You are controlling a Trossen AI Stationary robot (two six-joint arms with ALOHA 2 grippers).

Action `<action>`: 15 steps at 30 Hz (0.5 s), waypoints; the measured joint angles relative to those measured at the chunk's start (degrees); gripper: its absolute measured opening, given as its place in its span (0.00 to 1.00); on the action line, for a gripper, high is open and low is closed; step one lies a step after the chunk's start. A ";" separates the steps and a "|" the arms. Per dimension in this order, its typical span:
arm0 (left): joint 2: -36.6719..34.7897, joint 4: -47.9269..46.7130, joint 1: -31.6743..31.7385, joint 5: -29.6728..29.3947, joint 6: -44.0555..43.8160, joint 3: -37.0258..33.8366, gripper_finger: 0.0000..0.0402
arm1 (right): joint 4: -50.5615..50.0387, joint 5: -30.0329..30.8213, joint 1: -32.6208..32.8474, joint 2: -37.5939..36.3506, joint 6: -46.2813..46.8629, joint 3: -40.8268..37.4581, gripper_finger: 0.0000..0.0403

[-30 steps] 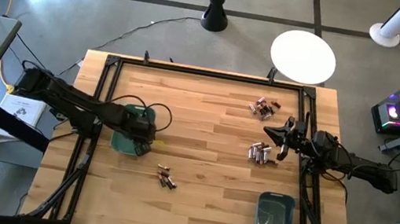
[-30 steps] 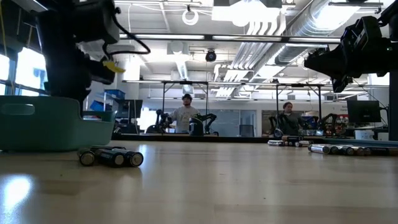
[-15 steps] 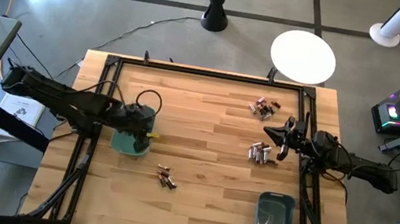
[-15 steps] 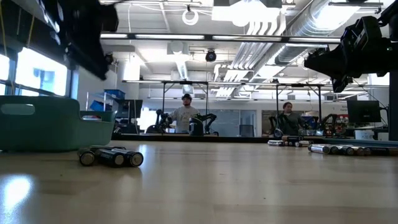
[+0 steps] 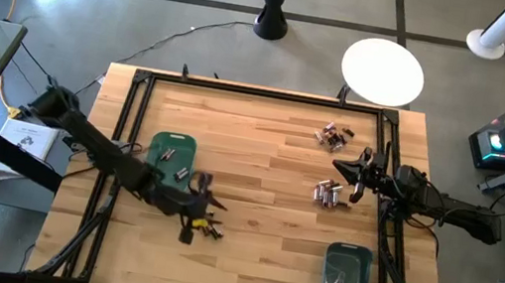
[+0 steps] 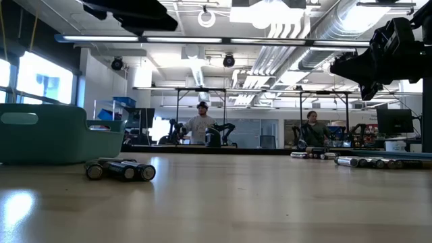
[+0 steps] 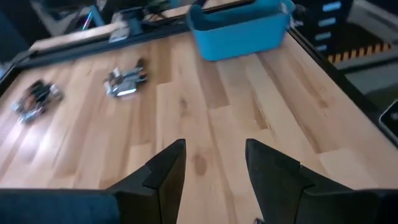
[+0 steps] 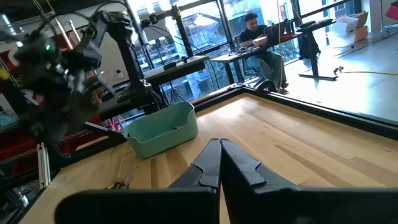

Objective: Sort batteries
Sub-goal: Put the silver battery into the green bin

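While the left gripper [image 5: 193, 215] hangs over the table's [image 5: 262, 213] near-middle, just beside the small battery cluster [image 5: 210, 227], its fingers [image 7: 163, 173] are spread with nothing between them. Low view shows that cluster [image 6: 120, 170] lying on the wood in front of the left bin [image 6: 54, 135]. Left bin [image 5: 169, 152] sits left of centre, a few cells inside it. Right bin [image 5: 346, 280] is at the near right edge. Right gripper [image 5: 341, 167] is parked at the right side, fingers [image 8: 211, 163] pressed together, empty, just beside the silvery pile [image 5: 327, 193]. Farthest, a mixed pile [image 5: 332, 134] with copper bands lies near the far right corner. People sit at desks beyond the table [image 6: 200, 125].
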 joint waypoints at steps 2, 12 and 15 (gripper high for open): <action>2.93 2.55 -0.34 1.21 2.39 0.00 0.39 | 0.01 0.00 0.01 0.00 0.01 0.00 0.00; 9.92 -1.88 1.18 2.22 5.63 8.70 0.42 | 0.01 0.00 0.01 0.00 0.00 -0.02 0.00; 11.71 -9.02 1.25 3.59 8.40 13.25 0.46 | 0.01 -0.01 -0.02 0.00 -0.02 -0.02 0.00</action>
